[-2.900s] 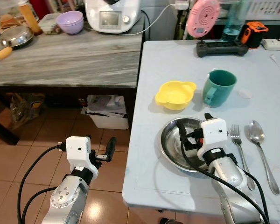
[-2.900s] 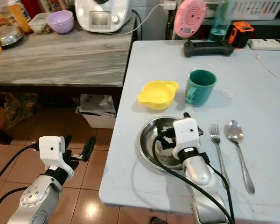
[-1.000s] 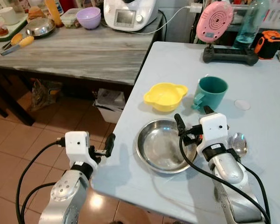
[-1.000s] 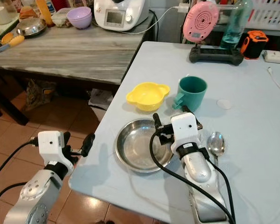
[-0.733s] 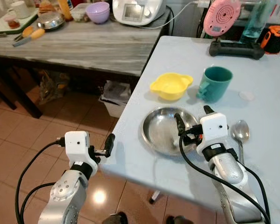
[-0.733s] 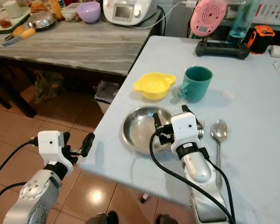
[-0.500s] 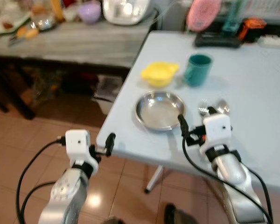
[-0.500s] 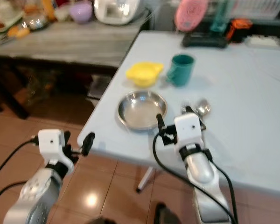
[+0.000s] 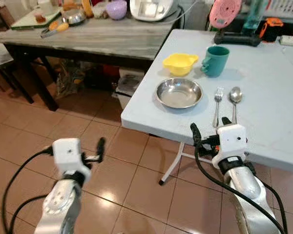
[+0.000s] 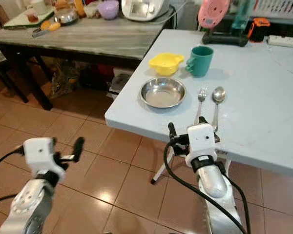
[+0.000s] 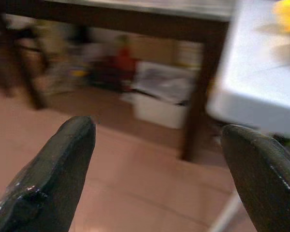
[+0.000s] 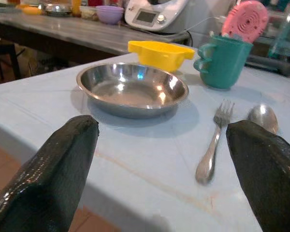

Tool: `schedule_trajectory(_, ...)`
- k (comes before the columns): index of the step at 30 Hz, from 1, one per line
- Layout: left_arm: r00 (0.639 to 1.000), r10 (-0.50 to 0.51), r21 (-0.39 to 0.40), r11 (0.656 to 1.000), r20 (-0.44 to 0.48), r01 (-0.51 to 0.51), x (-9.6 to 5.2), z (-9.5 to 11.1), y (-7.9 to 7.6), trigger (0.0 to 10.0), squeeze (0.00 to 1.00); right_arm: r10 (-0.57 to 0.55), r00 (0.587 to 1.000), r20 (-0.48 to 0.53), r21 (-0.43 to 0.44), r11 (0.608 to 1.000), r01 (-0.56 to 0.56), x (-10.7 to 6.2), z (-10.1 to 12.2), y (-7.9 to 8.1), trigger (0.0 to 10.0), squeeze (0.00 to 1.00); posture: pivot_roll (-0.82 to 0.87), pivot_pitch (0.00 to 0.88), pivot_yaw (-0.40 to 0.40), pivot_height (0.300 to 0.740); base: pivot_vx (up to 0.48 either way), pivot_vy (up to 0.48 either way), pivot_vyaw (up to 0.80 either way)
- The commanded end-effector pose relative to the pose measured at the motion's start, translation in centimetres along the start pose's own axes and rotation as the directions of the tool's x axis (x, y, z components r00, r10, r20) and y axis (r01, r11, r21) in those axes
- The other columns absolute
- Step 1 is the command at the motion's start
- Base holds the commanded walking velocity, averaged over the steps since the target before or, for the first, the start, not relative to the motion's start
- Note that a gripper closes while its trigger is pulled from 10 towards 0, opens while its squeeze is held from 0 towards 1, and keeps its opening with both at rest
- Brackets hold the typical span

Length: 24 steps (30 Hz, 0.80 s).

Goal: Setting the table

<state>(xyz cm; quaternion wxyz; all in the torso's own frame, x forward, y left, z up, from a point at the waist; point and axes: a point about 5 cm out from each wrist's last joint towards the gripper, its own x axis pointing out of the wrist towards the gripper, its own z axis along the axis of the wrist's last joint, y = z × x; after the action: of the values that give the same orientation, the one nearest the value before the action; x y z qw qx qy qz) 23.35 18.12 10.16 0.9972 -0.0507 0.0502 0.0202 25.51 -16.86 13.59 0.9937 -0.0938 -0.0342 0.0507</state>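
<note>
1. The place setting sat in the upper middle of the left eye frame, near the corner of the pale blue table (image 9: pixel 263 122): a steel plate (image 9: pixel 178 92), with a fork (image 9: pixel 217 105) and a spoon (image 9: pixel 234 100) lying side by side just to its right, apart from each other and from the plate.
2. Behind the plate stood a yellow bowl (image 9: pixel 180 63) and a green mug (image 9: pixel 216 60), close together.
3. What had changed was the robot's standing. A few seconds earlier the right gripper (image 9: pixel 209 139) hung over the plate; now it hovered off the near table edge, fingers spread wide and holding nothing, and the whole setting looked smaller and further up the frame.
4. The things kept their arrangement; the camera had backed off, not the dishes.
5. The left gripper (image 9: pixel 95 152) stayed out over the tiled floor (image 9: pixel 136 185) at lower left, likewise parted and empty.
6. To me this read as the setting done, or the robot stepping away to fetch more from the grey counter (image 9: pixel 102 41) at upper left.
</note>
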Motion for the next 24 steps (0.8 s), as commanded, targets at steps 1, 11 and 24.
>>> schedule_trajectory(1, 1.000, 0.025, 0.022, 0.999, 0.001, -0.025, -0.3, -0.2, 0.4, 10.0, 0.00, -0.024, 0.999, -0.021, 0.003, 1.000, 0.024, -0.5, -0.3, -0.9, 10.0, 0.00, -0.12, 0.116, 0.106, 0.740, 0.000, 0.000, 0.00)
schedule_trajectory(11, 1.000, 0.025, 0.080, 0.997, 0.006, -0.025, -1.4, -1.2, 1.1, 10.0, 0.00, -0.068, 0.996, -0.058, -0.023, 0.998, 0.067, -2.7, -1.3, -1.8, 10.0, 0.00, -0.15, 0.128, 0.125, 0.740, 0.000, 0.000, 0.00)
schedule_trajectory(24, 0.989, -0.093, 0.029, 0.996, 0.118, 0.090, 1.0, 1.5, -1.9, 10.0, 0.00, -0.029, 1.000, -0.010, -0.022, 0.999, 0.029, -1.3, -0.1, -0.6, 10.0, 0.00, -0.17, 0.115, 0.130, 0.740, 0.000, 0.000, -0.72)
